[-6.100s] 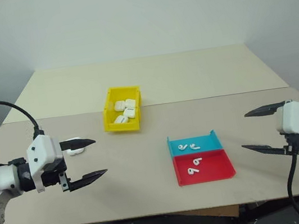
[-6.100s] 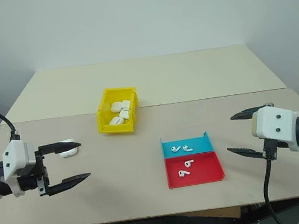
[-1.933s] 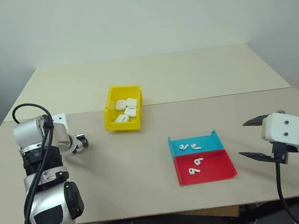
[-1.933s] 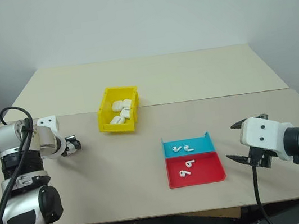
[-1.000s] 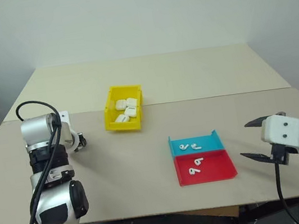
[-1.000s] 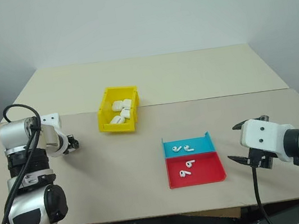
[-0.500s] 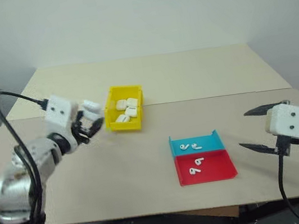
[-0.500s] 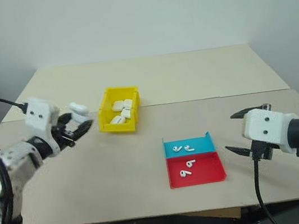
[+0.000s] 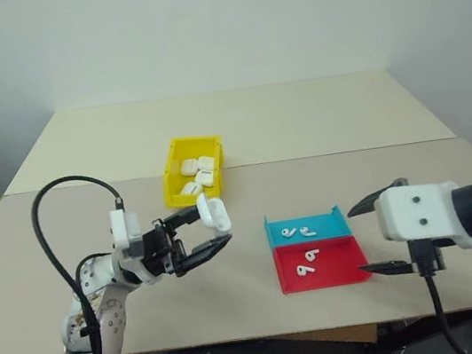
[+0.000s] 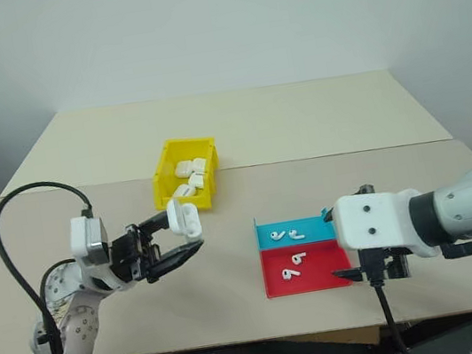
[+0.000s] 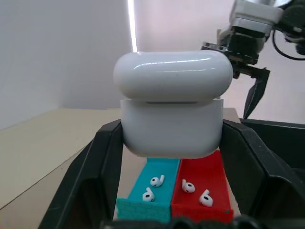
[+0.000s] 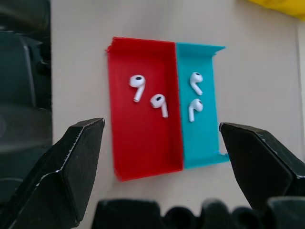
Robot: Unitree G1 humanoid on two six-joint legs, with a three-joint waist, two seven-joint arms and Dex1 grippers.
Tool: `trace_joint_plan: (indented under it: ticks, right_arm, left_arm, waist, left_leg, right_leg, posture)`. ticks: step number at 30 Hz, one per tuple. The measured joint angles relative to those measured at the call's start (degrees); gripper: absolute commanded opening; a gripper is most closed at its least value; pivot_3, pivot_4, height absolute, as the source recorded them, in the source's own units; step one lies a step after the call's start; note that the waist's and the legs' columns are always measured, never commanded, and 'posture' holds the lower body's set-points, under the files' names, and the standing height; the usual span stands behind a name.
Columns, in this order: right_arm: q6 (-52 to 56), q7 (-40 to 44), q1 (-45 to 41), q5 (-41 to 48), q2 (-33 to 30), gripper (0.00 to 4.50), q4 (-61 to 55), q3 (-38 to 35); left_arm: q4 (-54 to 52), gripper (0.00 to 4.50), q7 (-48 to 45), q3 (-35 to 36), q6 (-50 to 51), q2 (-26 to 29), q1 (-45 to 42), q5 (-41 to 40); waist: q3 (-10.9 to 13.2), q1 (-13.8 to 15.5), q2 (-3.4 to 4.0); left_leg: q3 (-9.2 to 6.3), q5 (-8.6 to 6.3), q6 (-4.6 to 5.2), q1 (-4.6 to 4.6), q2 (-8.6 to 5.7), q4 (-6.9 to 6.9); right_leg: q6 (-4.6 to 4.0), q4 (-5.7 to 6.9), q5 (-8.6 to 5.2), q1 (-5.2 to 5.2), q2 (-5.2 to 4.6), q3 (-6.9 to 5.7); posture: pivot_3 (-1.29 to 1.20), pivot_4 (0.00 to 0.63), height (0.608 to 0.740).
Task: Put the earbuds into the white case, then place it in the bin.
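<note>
One white case (image 11: 172,113) sits clamped between the left gripper's (image 9: 202,233) two fingers, held above the table (image 9: 299,122) between the bin (image 9: 193,173) and the trays. In the left wrist view its lid is uppermost and wide open, and its long axis runs across from finger to finger. Its lower body is pinched at both ends, out near the fingertips.

Several white cases lie in the yellow bin. Two earbuds (image 12: 195,97) lie in the blue tray (image 12: 202,102), and two more in the red tray (image 12: 144,121) touching it.

Right gripper (image 12: 162,162) hangs above the trays, its fingers spread wide apart with nothing between them, well apart from the case.
</note>
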Motion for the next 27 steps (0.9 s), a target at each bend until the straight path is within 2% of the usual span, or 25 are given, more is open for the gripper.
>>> trace_joint_plan:
  ticks: [3, 7, 10, 12, 20, 27]
  right_arm:
    - [4.39, -0.59, -7.21, -0.02, 0.48, 4.50, -1.09, 8.12]
    - [10.81, -1.46, -17.18, -0.65, 4.52, 4.50, -1.95, 18.36]
    - [14.53, -1.58, -23.13, -2.64, 8.41, 3.86, -2.40, 26.89]
    - [17.11, -2.70, -26.32, -4.94, 11.59, 3.22, -2.11, 32.56]
    - [25.63, -7.36, -34.24, -12.19, 20.13, 3.22, 3.12, 48.00]
    - [28.75, -10.26, -36.56, -15.18, 25.33, 3.22, 9.51, 53.03]
  left_arm:
    - [3.49, 2.77, -4.65, -1.44, -3.96, 0.14, 0.91, 0.66]
    - [3.95, 2.77, -6.13, -1.72, -7.04, 0.23, 1.89, 0.64]
    - [4.04, 2.77, -7.04, -2.16, -8.18, 0.64, 3.79, 0.72]
    - [4.00, 2.77, -7.91, -2.38, -8.89, 1.13, 5.51, 0.69]
    - [3.87, 2.77, -9.96, -2.06, -12.59, 1.78, 9.03, 0.57]
    - [3.86, 2.77, -10.33, -2.33, -14.58, 1.93, 9.62, 0.65]
  waist:
    - [0.00, 0.01, 0.00]
    - [0.00, 0.04, 0.01]
    - [-0.01, -0.02, 0.02]
    - [-0.01, 0.00, 0.02]
    - [-0.03, 0.20, 0.05]
    - [-0.04, -0.03, 0.07]
  left_leg:
    - [0.01, 0.00, 0.00, -0.03, 0.02, 0.00]
    - [0.01, -0.01, 0.02, -0.07, 0.06, -0.01]
    - [0.03, -0.02, 0.04, -0.12, 0.09, 0.00]
    - [0.03, -0.02, 0.04, -0.15, 0.10, 0.00]
    - [0.03, -0.03, 0.05, -0.28, 0.11, 0.01]
    - [0.03, -0.03, 0.06, -0.31, 0.12, 0.01]
  right_leg:
    - [0.00, 0.00, 0.00, -0.05, 0.00, 0.00]
    - [-0.01, 0.00, -0.01, -0.11, 0.01, 0.00]
    - [-0.02, 0.01, -0.01, -0.17, 0.02, -0.01]
    - [-0.02, 0.03, -0.01, -0.22, 0.02, -0.01]
    - [-0.03, 0.05, -0.01, -0.34, 0.03, -0.04]
    - [-0.05, 0.10, -0.01, -0.41, 0.04, -0.03]
  posture:
    - [0.00, 0.150, 0.740]
    - [0.00, 0.150, 0.740]
    - [0.00, 0.150, 0.740]
    - [0.00, 0.150, 0.740]
    - [0.00, 0.150, 0.740]
    - [0.00, 0.150, 0.740]
